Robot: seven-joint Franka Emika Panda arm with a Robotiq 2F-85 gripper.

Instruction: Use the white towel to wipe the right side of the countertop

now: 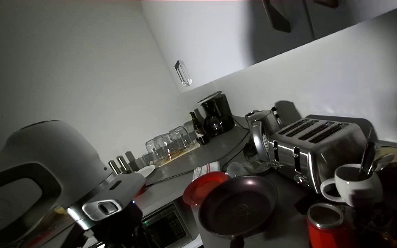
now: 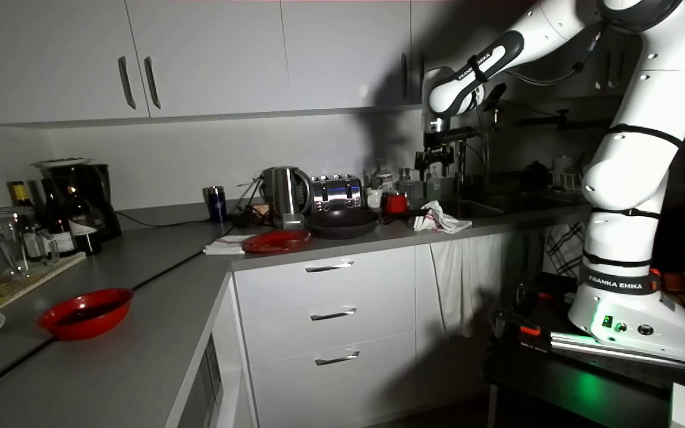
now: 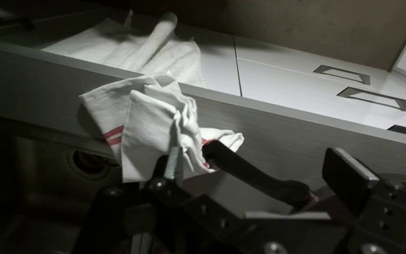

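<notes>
The white towel with red stripes (image 2: pixel 434 219) lies crumpled on the grey countertop (image 2: pixel 167 297) at its front edge, beside the sink. In the wrist view the towel (image 3: pixel 146 130) lies beyond the left finger, its corner near the front edge of the countertop (image 3: pixel 284 141). My gripper (image 2: pixel 435 169) hangs above the towel, apart from it. In the wrist view the gripper (image 3: pixel 261 164) is open, with nothing between its fingers. The frying pan's black handle (image 3: pixel 252 173) shows below, between the fingers, its end touching or overlapping the towel.
The frying pan (image 2: pixel 342 221), red plate (image 2: pixel 277 241), folded striped cloth (image 2: pixel 226 245) and red jar (image 2: pixel 395 202) stand left of the towel. The toaster (image 1: pixel 319 148), kettle (image 2: pixel 285 189) and mug (image 1: pixel 355 186) stand behind. A cream cloth (image 3: pixel 153 49) hangs below the counter edge. The sink (image 3: pixel 51 176) adjoins.
</notes>
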